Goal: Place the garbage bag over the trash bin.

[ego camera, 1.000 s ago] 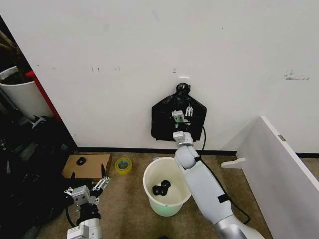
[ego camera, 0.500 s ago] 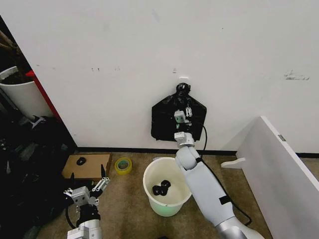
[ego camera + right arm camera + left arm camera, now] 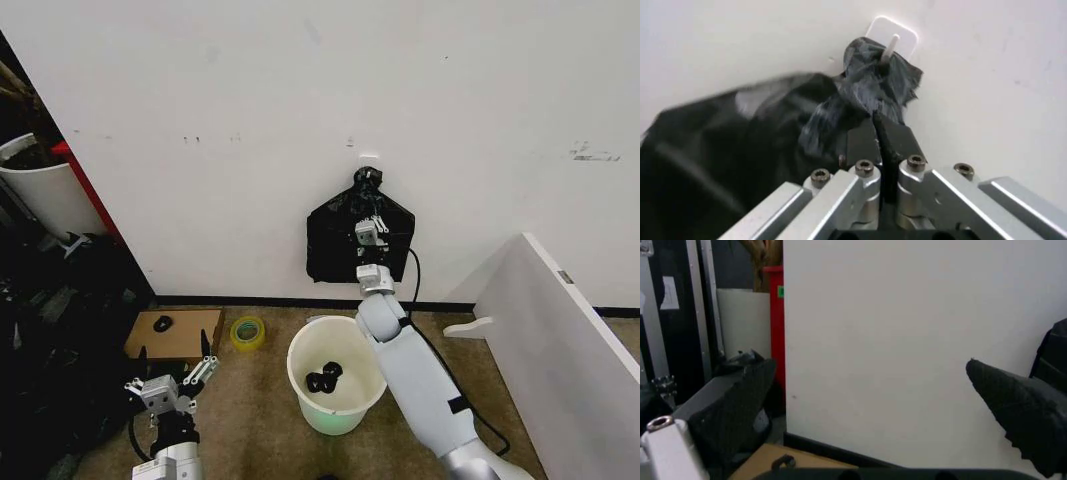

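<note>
- Right gripper (image 3: pixel 371 222): raised to the wall, fingers (image 3: pixel 863 142) pressed together just below the knot of a black bundle (image 3: pixel 340 245) hanging from a white wall hook (image 3: pixel 893 37)
- Left gripper (image 3: pixel 172 382): well above the floor, fingers spread wide, holding nothing
- Trash bin (image 3: pixel 335 415): upright on the floor below the bundle, small black items inside

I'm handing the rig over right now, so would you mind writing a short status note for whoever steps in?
Right gripper: raised to the wall, fingers shut, at the black bag hanging from a wall hook; whether plastic is pinched I cannot tell.
Left gripper: well above the floor, fingers open, holding nothing.
Trash bin: on the floor under the bag, unlined, small dark items inside.
Done: the reach to the bag.
Left: free the bag and fit it over the bin.
</note>
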`<state>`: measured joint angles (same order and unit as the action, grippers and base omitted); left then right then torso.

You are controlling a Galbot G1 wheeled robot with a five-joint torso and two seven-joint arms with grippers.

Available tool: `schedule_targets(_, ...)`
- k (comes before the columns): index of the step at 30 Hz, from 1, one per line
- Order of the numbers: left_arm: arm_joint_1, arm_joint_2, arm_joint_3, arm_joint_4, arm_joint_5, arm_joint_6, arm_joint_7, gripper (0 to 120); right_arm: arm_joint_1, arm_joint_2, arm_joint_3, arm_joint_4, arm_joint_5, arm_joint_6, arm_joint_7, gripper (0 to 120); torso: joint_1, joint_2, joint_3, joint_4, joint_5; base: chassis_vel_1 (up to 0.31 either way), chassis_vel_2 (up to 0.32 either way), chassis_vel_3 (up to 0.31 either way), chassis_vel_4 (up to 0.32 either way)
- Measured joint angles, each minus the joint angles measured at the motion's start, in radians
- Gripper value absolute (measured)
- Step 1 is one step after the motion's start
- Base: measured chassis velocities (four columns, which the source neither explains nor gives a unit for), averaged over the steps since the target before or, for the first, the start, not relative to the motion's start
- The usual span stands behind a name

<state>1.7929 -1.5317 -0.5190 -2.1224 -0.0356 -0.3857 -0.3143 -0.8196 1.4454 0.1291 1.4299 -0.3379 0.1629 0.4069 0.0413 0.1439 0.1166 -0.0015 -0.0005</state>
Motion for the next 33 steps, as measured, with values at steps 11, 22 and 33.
schedule_targets(11, -0.01, -0.001, 0.012, 0.001, -0.002, -0.007, -0.004, 100, -0.223, -0.061, 0.004, 0.13, -0.074, 0.04, -0.028, 0, 0.0, 0.0, 0.0, 0.0001, 0.0001, 0.0, 0.0, 0.0, 0.0)
schedule_targets(22, -0.021, 0.008, 0.016, 0.001, -0.008, -0.006, -0.004, 100, -0.355, -0.106, -0.001, 0.206, -0.134, 0.064, -0.022, 0, 0.0, 0.0, 0.0, 0.0001, 0.0001, 0.0, 0.0, 0.0, 0.0)
schedule_targets(33, -0.035, 0.022, 0.014, -0.003, -0.032, 0.0, -0.003, 100, -0.466, -0.202, -0.007, 0.28, -0.177, 0.067, -0.017, 0, 0.0, 0.0, 0.0, -0.0001, 0.0001, 0.0, 0.0, 0.0, 0.0)
